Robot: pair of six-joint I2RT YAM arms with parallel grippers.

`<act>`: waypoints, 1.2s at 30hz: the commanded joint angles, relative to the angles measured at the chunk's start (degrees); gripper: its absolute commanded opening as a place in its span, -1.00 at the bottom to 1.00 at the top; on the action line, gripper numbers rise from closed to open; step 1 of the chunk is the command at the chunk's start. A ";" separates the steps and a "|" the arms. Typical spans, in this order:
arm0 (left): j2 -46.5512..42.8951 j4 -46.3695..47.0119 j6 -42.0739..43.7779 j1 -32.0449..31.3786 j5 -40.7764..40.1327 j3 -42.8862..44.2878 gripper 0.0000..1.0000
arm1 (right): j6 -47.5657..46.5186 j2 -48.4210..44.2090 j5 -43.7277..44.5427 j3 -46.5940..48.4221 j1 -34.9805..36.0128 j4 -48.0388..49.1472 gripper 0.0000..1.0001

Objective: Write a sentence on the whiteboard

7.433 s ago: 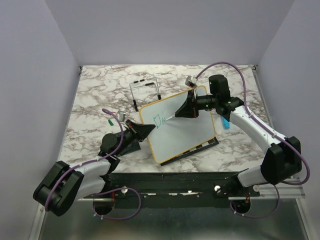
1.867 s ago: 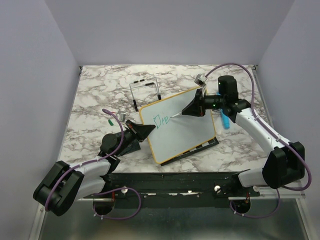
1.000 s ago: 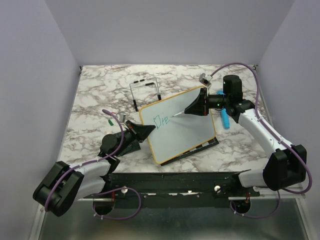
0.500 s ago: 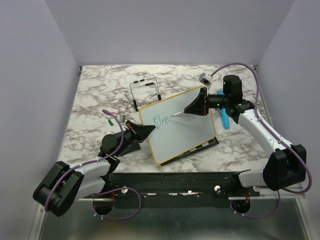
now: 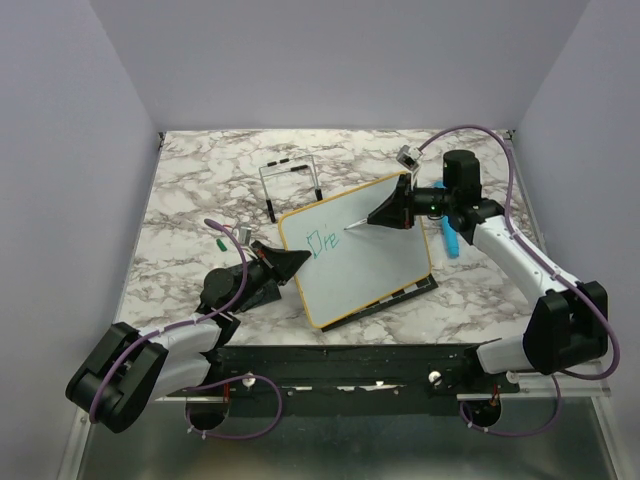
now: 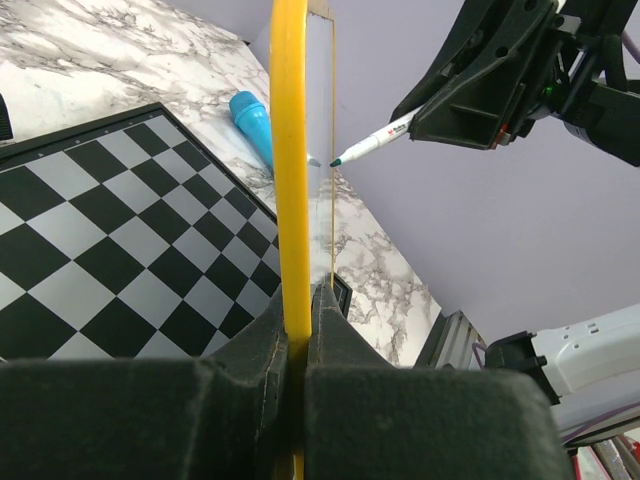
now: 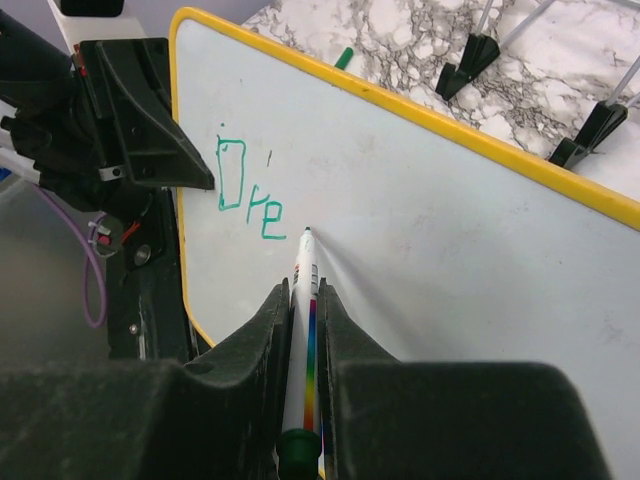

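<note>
Whiteboard [image 5: 372, 262] edge is clamped in left gripper [image 6: 296, 330], marker [image 7: 306, 255] in right gripper [image 7: 303, 296]; sentence [image 7: 248, 195] is begun ("Dre"); next letter is required.

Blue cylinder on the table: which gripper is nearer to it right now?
Right. The right gripper, shut on the marker, is over the whiteboard near the edge where the blue cylinder lies. The left gripper clamps the opposite edge, the whole board away.

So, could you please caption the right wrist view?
Right gripper holds a marker, tip beside green "Dre" on the whiteboard.
</note>
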 commanded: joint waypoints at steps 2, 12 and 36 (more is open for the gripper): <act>0.63 -2.18 6.38 -0.24 1.81 -0.66 -1.00 | 0.47 2.01 0.75 -0.15 -0.26 1.50 -0.99; 1.33 -1.48 6.30 -0.24 2.07 -0.57 -1.00 | 3.28 3.24 0.31 0.11 0.79 3.09 -0.99; 0.81 -1.92 6.47 -0.24 1.90 -0.75 -1.00 | -2.61 2.89 -1.71 -0.76 2.03 -3.77 -0.99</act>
